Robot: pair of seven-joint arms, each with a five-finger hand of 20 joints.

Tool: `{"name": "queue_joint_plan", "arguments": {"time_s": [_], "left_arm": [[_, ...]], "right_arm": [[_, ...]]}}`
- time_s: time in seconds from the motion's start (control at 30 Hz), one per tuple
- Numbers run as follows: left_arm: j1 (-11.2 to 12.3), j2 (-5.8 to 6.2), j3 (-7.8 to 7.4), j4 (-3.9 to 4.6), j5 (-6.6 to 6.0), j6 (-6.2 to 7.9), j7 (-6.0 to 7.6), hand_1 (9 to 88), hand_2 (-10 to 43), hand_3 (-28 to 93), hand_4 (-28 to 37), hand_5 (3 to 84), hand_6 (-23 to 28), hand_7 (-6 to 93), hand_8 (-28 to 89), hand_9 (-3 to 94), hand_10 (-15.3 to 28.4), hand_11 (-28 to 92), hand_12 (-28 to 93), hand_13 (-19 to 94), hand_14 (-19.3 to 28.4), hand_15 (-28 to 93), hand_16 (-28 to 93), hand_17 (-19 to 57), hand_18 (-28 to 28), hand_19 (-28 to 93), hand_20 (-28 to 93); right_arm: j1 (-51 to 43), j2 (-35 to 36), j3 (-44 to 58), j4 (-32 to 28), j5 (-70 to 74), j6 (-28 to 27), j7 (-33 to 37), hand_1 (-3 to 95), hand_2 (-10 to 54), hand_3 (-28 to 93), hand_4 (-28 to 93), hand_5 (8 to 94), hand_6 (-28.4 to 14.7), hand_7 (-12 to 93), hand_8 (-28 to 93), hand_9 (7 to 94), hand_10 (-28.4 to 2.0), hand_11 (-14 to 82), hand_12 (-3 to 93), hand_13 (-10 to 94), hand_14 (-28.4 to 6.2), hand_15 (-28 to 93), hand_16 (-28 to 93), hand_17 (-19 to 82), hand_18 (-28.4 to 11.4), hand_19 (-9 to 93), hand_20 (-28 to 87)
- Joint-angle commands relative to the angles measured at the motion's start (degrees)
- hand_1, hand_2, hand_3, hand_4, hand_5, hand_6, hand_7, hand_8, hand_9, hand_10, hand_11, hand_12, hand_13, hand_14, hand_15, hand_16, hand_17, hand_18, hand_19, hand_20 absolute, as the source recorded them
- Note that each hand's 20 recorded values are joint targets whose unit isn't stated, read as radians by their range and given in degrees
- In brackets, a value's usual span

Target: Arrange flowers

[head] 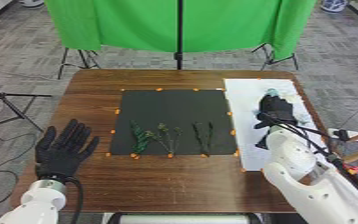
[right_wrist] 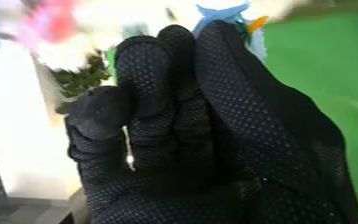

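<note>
Brown bench [head: 180, 187]: work surface. My left hand [head: 56, 152] is released, spread. Beyond, the leafy sprig [head: 140, 139] lies on the dark mat [head: 171, 107]. My right hand [head: 276, 107], over the white sheet [head: 254, 145], meets the blue flower [right_wrist: 220, 13]; grasp undetermined. Caution: crowding may snag the pink bloom [right_wrist: 55, 21].

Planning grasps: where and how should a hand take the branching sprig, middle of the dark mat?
I'd pinch the branching sprig low on its thin stem, near the near edge of the dark mat, coming down from above. It lies flat, its branches converge there, and its tops fan out away from the robot, close beside the leafy green sprig.
</note>
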Motion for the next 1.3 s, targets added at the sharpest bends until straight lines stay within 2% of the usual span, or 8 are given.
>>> {"name": "queue_joint_plan", "arguments": {"time_s": [0.03,0.27,0.47,0.6,0.73,0.77,0.9,1.3], "left_arm": [[2.08,-0.64,-0.38,0.93,-1.28,0.85,1.65,27.6,12.3,75,-28.3,49.1,7.9,20.2,-11,41.4,15.9,29,12,33,16.2,51,-6,-5.1,15.7,41,18],[1.37,0.16,-0.96,1.50,0.78,0.65,2.63,27.6,12.3,75,-28.3,49.1,7.9,20.2,-11,41.6,15.9,29,12,33,16.2,51,-6,-5.1,15.5,41,18],[0.54,0.85,-0.69,1.62,-0.69,1.15,5.09,27.5,12.3,75,-28.3,49.0,7.9,20.1,-11,41.6,15.9,29,12,33,16.2,50,-6,-5.1,15.5,41,18],[0.08,2.32,-0.23,1.72,1.54,2.71,6.36,27.5,12.4,75,-28.3,49.0,7.9,20.1,-11,41.7,15.9,29,12,33,16.2,50,-6,-5.1,15.4,41,18],[0.22,2.87,-0.45,1.64,0.49,3.18,7.05,27.5,12.5,75,-28.3,49.0,7.8,20.3,-11,41.6,15.9,29,12,33,16.1,50,-6,-5.0,15.4,41,18],[-1.15,2.57,-0.72,2.73,0.65,3.39,6.09,27.5,12.5,75,-28.3,49.0,7.9,20.2,-11,41.7,15.9,29,12,33,16.1,50,-6,-5.0,15.4,41,18],[0.90,4.35,-0.42,1.03,-0.33,1.82,8.34,27.5,12.5,75,-28.3,49.0,7.8,20.3,-11,41.8,16.0,29,12,33,16.2,50,-6,-5.0,15.4,41,18],[0.60,4.25,0.28,1.39,1.56,1.75,4.76,27.6,12.6,75,-28.3,49.3,7.9,20.3,-11,41.9,16.0,30,12,33,16.2,51,-6,-5.0,15.4,41,18]], "right_arm": [[8.78,-4.77,-5.48,-3.81,1.84,4.18,-10.30,61.9,-9.5,72,-27,69.7,-0.2,44,18,79.7,-11.2,21.3,54.2,69,-5.9,50,49,39,-21.6,88,41],[22.01,-11.91,-19.17,3.08,5.56,7.10,-22.44,61.4,-9.5,72,-27,68.9,0.1,46,18,79.1,-10.7,20.9,54.0,68,-5.5,50,48,38,-21.0,88,42],[31.27,-16.61,-29.85,9.95,2.93,6.46,-31.96,61.3,-9.5,72,-27,68.2,0.3,47,17,79.0,-10.5,21.1,53.8,68,-5.4,50,49,38,-20.4,87,42],[36.53,-18.04,-36.28,13.20,0.57,5.27,-36.31,60.9,-9.5,73,-27,67.8,0.5,48,16,78.8,-10.3,21.1,53.6,68,-5.4,49,49,38,-20.3,87,42],[38.72,-20.86,-40.07,15.83,-0.14,6.13,-37.60,60.8,-9.5,73,-28,67.5,0.8,49,16,78.8,-10.2,21.3,53.2,68,-5.3,49,49,38,-20.3,87,42],[39.17,-22.92,-40.55,18.03,-0.75,5.69,-38.12,60.8,-9.5,73,-28,67.4,0.8,49,16,78.8,-10.1,21.3,53.2,68,-5.2,49,49,38,-20.3,87,42],[39.31,-23.86,-44.21,17.71,-1.17,5.08,-35.10,60.7,-9.5,73,-28,67.1,1.0,49,16,78.6,-10.0,21.3,53.2,68,-5.1,49,48,38,-20.3,87,43],[27.93,-29.76,-38.64,23.80,-10.24,-1.16,-27.42,60.7,-9.5,73,-28,66.8,0.8,50,15,78.8,-10.6,20.1,51.1,68,-5.9,48,48,38,-21.5,86,43]]}}
